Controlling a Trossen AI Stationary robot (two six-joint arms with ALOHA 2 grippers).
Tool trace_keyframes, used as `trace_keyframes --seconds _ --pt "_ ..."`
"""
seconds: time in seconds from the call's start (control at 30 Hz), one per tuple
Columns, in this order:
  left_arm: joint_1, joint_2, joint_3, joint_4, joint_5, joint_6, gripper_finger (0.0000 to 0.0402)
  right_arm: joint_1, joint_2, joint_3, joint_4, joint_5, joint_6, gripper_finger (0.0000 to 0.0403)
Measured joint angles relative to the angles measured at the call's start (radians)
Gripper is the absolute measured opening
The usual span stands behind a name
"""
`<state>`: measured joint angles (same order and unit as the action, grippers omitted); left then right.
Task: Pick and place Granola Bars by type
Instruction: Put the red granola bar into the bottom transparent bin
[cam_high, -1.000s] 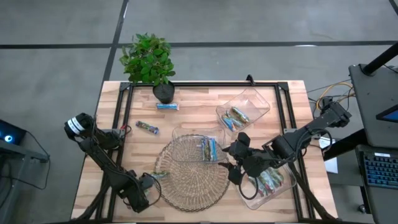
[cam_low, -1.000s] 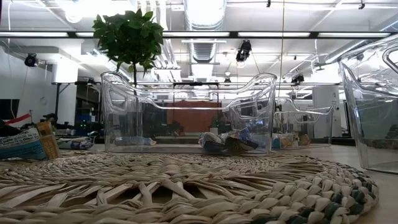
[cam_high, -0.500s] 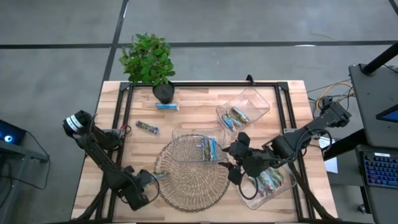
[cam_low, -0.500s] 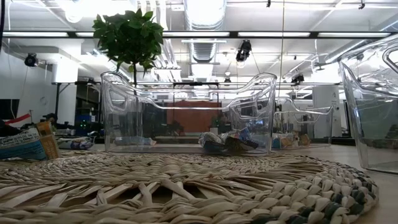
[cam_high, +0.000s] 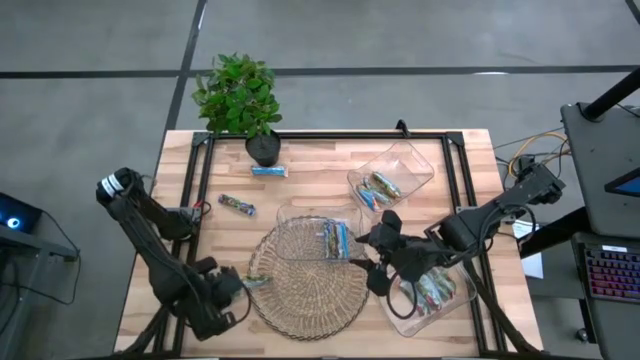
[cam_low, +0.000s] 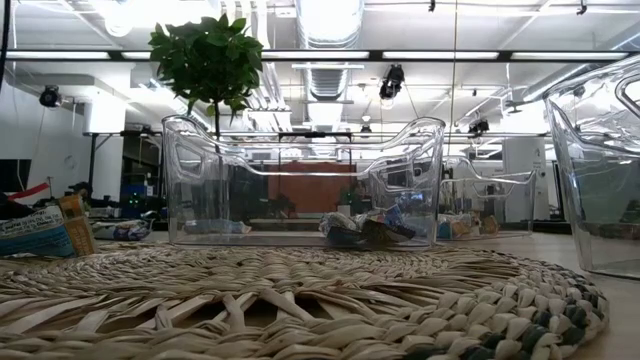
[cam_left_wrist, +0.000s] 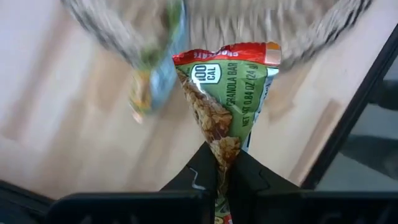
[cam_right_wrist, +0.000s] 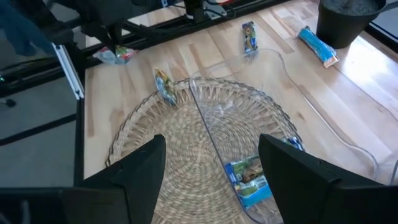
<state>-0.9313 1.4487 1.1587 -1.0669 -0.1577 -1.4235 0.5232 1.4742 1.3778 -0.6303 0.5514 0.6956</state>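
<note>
Two claws are in play, but only one carries anything. The left claw (cam_left_wrist: 219, 167) is clamped on the tail end of a green, red-topped wrapped granola bar (cam_left_wrist: 227, 93), whose long axis runs straight out ahead of the fingers; in the high view this left claw (cam_high: 222, 293) sits just off the near-left rim of the round woven wicker mat (cam_high: 310, 300). A second bar, a green-and-blue wrapped one (cam_high: 259, 280), lies on the mat's left rim right beside that claw.

The right claw (cam_high: 374, 262) hangs at the mat's right edge with its fingers spread wide and nothing between them; its wrist view looks down on the mat (cam_right_wrist: 186, 137).

Three clear rectangular plastic trays surround the mat: one (cam_high: 300, 215) overlapping its far edge, holding blue-wrapped bars (cam_high: 337, 239); one (cam_high: 420, 165) farther off to the mat's far right, holding mixed green and blue bars (cam_high: 378, 188); and one (cam_high: 455, 297) to the mat's right, under the right arm, with bars (cam_high: 432, 290) inside. Two more loose bars lie on the wooden counter (cam_high: 225, 240) beyond the mat: a dark one (cam_high: 237, 205) and a blue one (cam_high: 269, 171) beside the black-potted green plant (cam_high: 240, 100).

The coming move likely turns on this: every tray lies across or past the mat from the left claw, so the held bar must travel over the mat, and the tray at the mat's far edge is the nearest to that arm. Which tray matches this bar's type I cannot tell for certain.
</note>
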Motion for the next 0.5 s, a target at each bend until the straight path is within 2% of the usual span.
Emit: trace_keyframes --seconds 0.3,0.4,0.5 --pt "0.022 0.000 0.151 -0.068 -0.403 0.109 0.0000 -0.012 0.000 0.025 0.018 0.000 -0.014 0.0244" --pt "0.044 0.000 0.162 -0.068 -0.481 0.134 0.0000 -0.017 0.000 0.030 0.028 -0.001 -0.032 0.0244" --pt "0.071 -0.001 0.163 -0.051 -0.519 0.172 0.0000 -0.023 -0.001 0.045 0.049 -0.001 -0.059 0.0244"
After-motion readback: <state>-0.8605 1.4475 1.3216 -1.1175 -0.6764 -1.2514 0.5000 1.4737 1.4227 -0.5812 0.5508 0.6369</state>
